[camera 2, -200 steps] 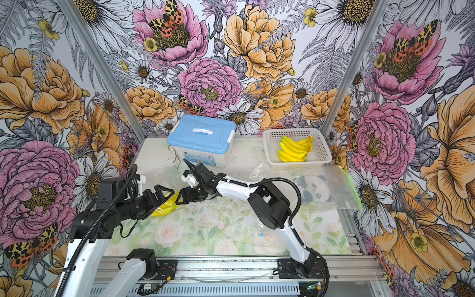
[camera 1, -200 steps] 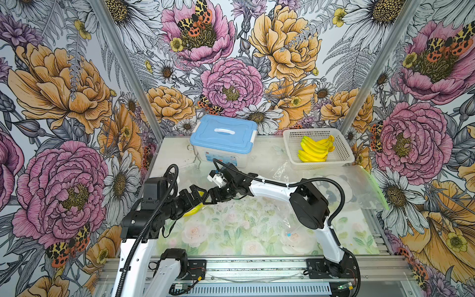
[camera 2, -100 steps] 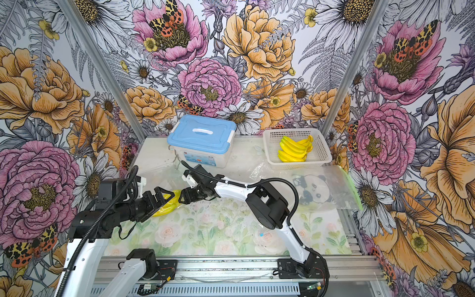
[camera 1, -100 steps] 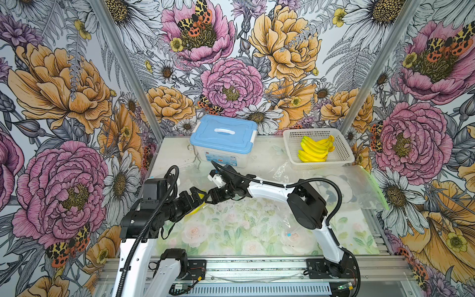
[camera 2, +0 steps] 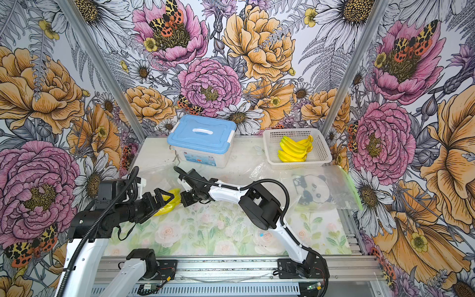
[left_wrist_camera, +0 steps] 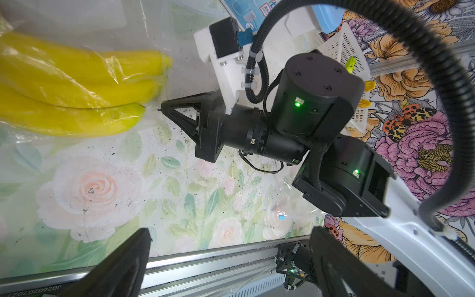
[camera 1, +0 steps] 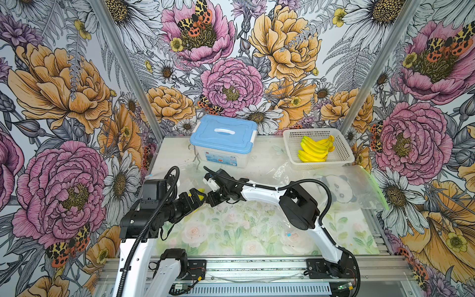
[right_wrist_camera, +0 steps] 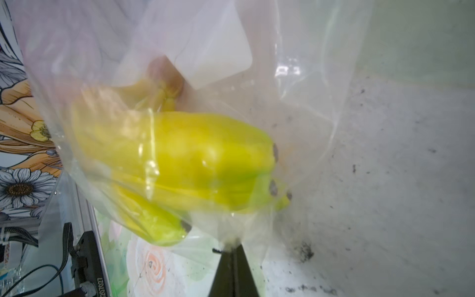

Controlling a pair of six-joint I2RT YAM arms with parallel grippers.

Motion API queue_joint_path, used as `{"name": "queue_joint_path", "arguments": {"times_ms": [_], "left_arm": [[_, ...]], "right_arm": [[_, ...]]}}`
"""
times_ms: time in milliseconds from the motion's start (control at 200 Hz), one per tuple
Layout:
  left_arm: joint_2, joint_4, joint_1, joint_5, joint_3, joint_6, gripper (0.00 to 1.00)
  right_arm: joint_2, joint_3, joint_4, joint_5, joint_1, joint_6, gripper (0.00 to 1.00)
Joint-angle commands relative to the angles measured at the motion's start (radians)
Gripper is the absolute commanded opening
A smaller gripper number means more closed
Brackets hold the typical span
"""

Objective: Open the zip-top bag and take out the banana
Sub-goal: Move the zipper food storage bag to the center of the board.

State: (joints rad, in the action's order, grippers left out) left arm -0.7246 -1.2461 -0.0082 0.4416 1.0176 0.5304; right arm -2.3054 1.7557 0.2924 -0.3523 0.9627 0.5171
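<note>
Pinching the zip-top bag (right_wrist_camera: 303, 108) by its clear edge with the right pincer (right_wrist_camera: 232, 248), jaws clamped together on the film.
Lying left of centre in both top views, on the floral counter (camera 1: 231, 231), with the banana (left_wrist_camera: 77, 84) bunch inside the bag and its tips pointing at the closed right pincer. Showing, in the right wrist view, film bunched at the shut tips. Hovering well above the bunch with the left pincer (left_wrist_camera: 230, 231) spread wide and gripping nothing. Standing well apart toward the top of the frame: a blue-lidded box (camera 1: 223, 136) at upper centre, a white basket (camera 1: 343, 154) of yellow fruit (camera 1: 314, 150) at upper right, a panda-print bag (camera 1: 344, 185) below it.
</note>
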Motion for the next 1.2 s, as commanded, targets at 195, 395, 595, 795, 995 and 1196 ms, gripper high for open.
{"name": "queue_joint_path", "arguments": {"times_ms": [195,395,595,795,995,1196], "left_arm": [[-0.013,-0.001,0.016,-0.047,0.026,-0.032,0.98],[-0.025,0.032,0.020,-0.077,-0.010,-0.012,0.98],[-0.025,0.089,0.023,-0.132,-0.070,0.015,0.98],[-0.052,0.245,0.032,-0.143,-0.195,0.026,0.98],[-0.071,0.347,0.061,-0.178,-0.265,0.061,0.98],[-0.268,0.399,0.070,-0.189,-0.305,0.130,0.98]], "right_arm": [[0.273,-0.257,-0.008,0.223,-0.087,-0.062,0.00],[0.417,-0.429,0.022,0.168,-0.290,-0.151,0.00],[0.468,-0.396,0.099,0.159,-0.328,-0.165,0.43],[0.562,-0.433,0.099,0.134,-0.278,-0.078,0.53],[0.629,-0.464,0.099,0.106,-0.242,-0.032,0.53],[0.686,-0.481,0.097,0.092,-0.231,-0.024,0.53]]}}
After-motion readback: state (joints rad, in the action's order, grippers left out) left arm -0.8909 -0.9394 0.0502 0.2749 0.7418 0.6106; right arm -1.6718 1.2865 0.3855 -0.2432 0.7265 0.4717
